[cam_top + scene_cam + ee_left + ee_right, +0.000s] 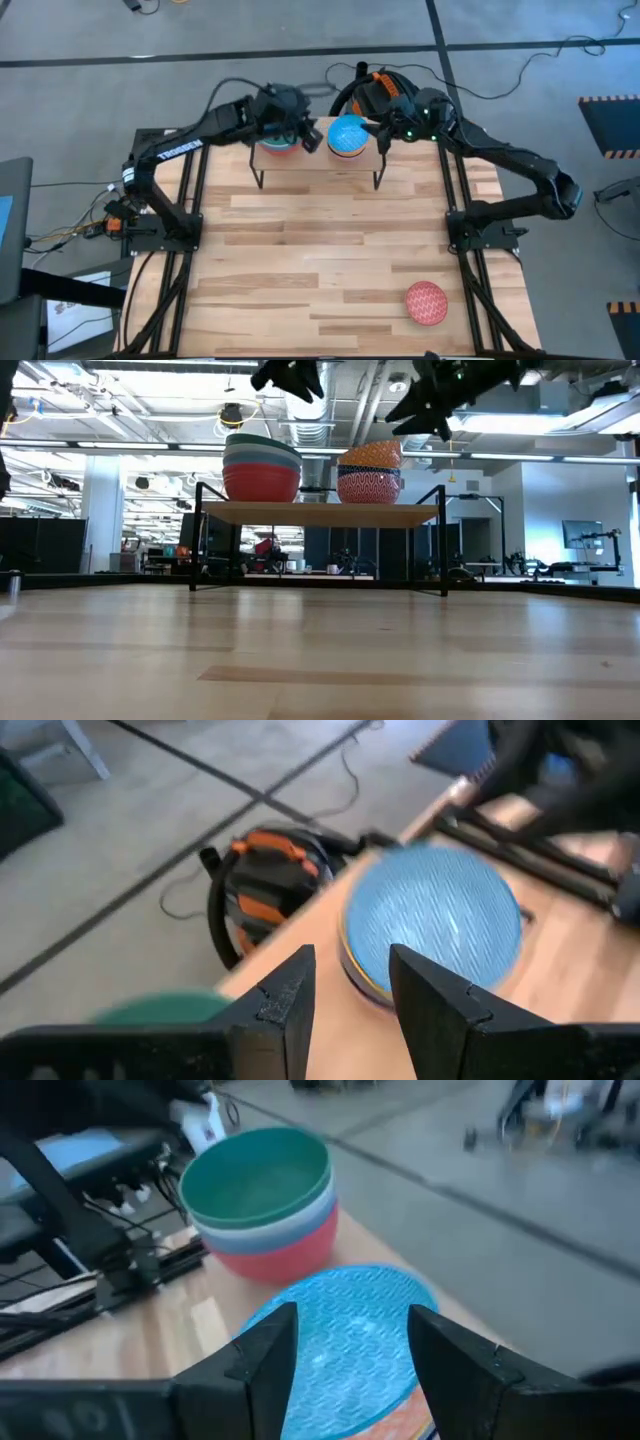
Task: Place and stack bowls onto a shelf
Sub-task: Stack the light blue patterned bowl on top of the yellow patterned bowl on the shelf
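The shelf [318,163] stands at the table's far edge and carries two stacks of bowls. The left stack [262,468] is red at the bottom with light blue and green [258,1180] above. The right stack [370,472] has patterned bowls below and a blue bowl [348,134] on top. A pink-red patterned bowl [427,303] sits upright near the table's near right corner. My left gripper [350,990] is open, above the shelf between the two stacks. My right gripper [345,1345] is open, above the shelf's right end beside the blue bowl.
A black and orange bag [375,90] lies on the floor just behind the shelf. Black frame rails [468,200] run along both sides of the table. The wooden tabletop [320,260] spreads between the shelf and the near edge.
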Motion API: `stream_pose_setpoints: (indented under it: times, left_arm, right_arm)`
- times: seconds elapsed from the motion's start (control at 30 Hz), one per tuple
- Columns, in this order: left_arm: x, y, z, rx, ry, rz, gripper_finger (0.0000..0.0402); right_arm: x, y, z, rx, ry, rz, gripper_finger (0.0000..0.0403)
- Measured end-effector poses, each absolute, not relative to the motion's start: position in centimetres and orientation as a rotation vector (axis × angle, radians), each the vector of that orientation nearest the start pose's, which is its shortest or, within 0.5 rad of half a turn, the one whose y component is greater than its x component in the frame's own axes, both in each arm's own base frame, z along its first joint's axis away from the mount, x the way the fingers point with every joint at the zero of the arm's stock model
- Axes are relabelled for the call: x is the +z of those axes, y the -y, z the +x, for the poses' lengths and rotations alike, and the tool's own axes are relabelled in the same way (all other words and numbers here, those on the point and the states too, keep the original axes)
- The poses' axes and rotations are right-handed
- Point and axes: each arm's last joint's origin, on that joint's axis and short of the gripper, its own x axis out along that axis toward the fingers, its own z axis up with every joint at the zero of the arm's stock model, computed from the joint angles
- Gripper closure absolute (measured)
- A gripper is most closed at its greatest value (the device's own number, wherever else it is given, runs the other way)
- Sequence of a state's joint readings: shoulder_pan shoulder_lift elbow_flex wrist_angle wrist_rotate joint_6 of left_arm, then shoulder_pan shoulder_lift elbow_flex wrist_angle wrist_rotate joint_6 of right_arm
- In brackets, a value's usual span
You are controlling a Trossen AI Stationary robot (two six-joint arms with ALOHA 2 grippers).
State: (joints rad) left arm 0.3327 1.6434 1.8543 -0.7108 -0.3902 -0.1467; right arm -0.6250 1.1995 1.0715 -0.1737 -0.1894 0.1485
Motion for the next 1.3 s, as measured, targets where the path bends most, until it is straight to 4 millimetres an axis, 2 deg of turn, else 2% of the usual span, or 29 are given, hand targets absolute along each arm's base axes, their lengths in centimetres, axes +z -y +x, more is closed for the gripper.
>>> stream_pose_setpoints:
  times: [0.2,0.3,0.43,0.63,0.97,1.07,1.17,1.3]
  left_arm:
    - [38.9,-11.5,33.4,0.730,-0.515,-0.189,0.0285]
    - [38.0,-11.3,33.6,0.717,-0.512,-0.231,0.0285]
    - [38.0,-11.2,33.7,0.711,-0.499,-0.236,0.0285]
    - [38.3,-11.3,33.9,0.710,-0.462,-0.238,0.0285]
    - [37.7,-12.2,34.4,0.719,-0.461,-0.244,0.0285]
    - [37.6,-12.5,34.9,0.710,-0.430,-0.252,0.0285]
    - [37.0,-12.5,35.1,0.707,-0.470,-0.252,0.0285]
    - [37.3,-12.5,35.0,0.706,-0.455,-0.252,0.0285]
  right_arm:
    - [33.3,16.3,21.5,-0.454,-0.195,0.138,0.0213]
    - [32.2,16.7,21.2,-0.455,-0.222,0.129,0.0222]
    - [30.6,17.2,21.4,-0.461,-0.240,0.150,0.0226]
    - [29.9,17.7,22.1,-0.443,-0.242,0.151,0.0227]
    - [31.6,18.6,22.3,-0.422,-0.125,0.094,0.0227]
    - [30.7,19.0,22.9,-0.411,-0.163,0.120,0.0227]
    - [30.0,19.3,23.3,-0.408,-0.185,0.133,0.0227]
    - [29.3,19.5,23.6,-0.405,-0.211,0.148,0.0227]
